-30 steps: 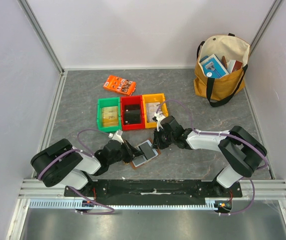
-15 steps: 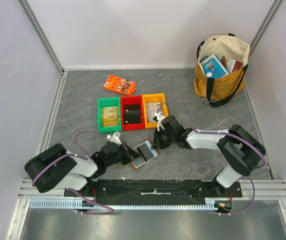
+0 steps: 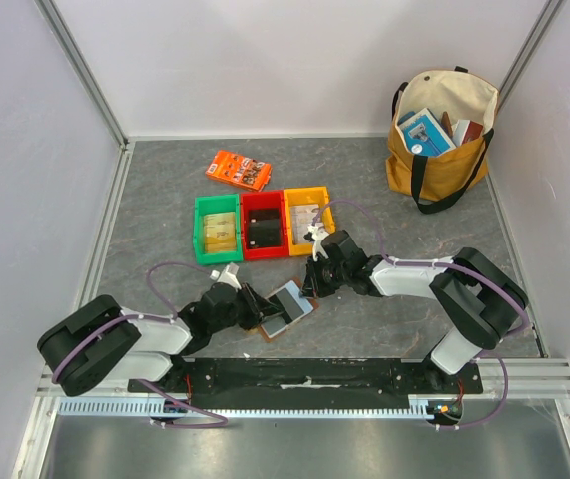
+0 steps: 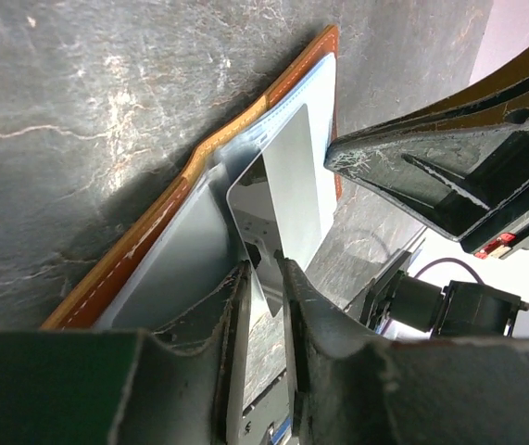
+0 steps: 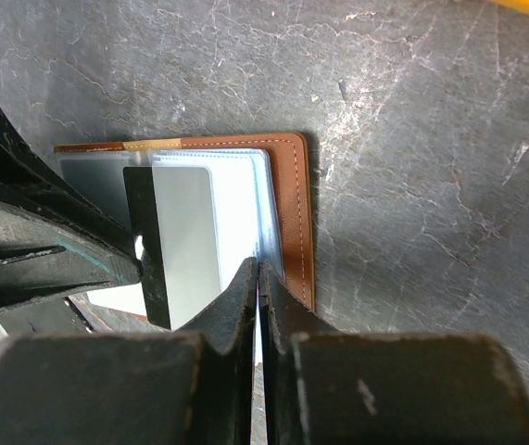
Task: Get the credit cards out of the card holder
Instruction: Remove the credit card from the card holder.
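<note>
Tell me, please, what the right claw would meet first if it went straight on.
Likely the holder: the right claw points its shut tips down at the pale lining; whether they already pinch it is unclear.

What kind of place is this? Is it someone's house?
Probably a robot test lab, not a house. Two robot arms are bolted to a table boxed in by plain white walls. The left gripper is slightly open at a card, the right gripper pinches the card holder, near three coloured bins.
</note>
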`<state>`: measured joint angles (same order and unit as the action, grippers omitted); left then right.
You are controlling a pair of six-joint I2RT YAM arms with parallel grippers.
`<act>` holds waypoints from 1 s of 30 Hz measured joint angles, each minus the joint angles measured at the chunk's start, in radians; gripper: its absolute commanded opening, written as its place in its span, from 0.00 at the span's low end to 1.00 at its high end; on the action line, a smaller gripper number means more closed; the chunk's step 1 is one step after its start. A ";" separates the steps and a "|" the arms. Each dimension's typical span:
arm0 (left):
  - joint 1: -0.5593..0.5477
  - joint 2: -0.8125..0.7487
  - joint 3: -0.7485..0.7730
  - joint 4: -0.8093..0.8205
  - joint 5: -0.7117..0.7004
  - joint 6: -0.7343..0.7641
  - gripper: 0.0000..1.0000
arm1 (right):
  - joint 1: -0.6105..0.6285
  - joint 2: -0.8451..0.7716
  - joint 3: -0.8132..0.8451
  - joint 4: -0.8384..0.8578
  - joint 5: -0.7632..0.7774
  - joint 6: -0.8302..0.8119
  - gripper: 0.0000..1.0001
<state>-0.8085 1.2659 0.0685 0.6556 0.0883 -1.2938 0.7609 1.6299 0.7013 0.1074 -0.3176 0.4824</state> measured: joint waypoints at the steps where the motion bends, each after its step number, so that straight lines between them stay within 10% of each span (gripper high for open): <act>1: 0.000 0.005 0.004 0.000 0.000 0.000 0.29 | 0.000 0.000 0.000 0.001 -0.001 0.000 0.08; 12: 0.000 0.100 0.031 0.058 0.002 -0.010 0.02 | 0.000 0.002 0.000 0.003 -0.003 0.000 0.08; 30: 0.000 -0.362 -0.010 -0.340 -0.076 -0.014 0.02 | 0.001 0.003 0.002 0.003 -0.002 0.000 0.08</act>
<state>-0.8089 0.9039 0.0589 0.3161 0.0120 -1.3079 0.7616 1.6329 0.7033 0.1101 -0.3195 0.4820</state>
